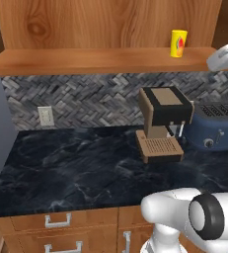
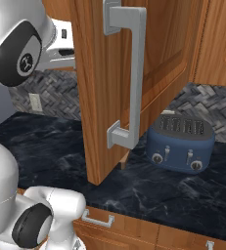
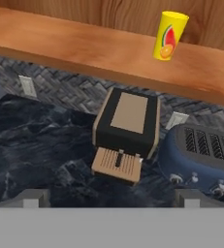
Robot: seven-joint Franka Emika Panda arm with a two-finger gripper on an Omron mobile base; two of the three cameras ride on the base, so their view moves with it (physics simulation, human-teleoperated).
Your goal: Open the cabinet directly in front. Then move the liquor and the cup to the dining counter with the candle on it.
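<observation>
The cabinet (image 1: pixel 100 59) stands open, so its wooden shelf and back panel are bare to view. Its door (image 2: pixel 100 97) is swung out toward me, with the long silver handle (image 2: pixel 134 73) facing the right base view. The yellow cup (image 1: pixel 178 43) stands upright at the right end of the shelf and is also seen from the hand (image 3: pixel 169 35). My gripper (image 3: pixel 111 197) is open and empty, held back from the shelf and above the cup's level, looking down over the counter. The liquor, the dining counter and the candle are out of view.
Under the shelf, a brown and black coffee machine (image 1: pixel 162 123) and a blue toaster (image 1: pixel 216 126) sit on the black marble counter (image 1: pixel 66 173) with a herringbone backsplash. Drawers (image 1: pixel 58 220) run along its front. The open door stands over the counter left of the toaster (image 2: pixel 180 141).
</observation>
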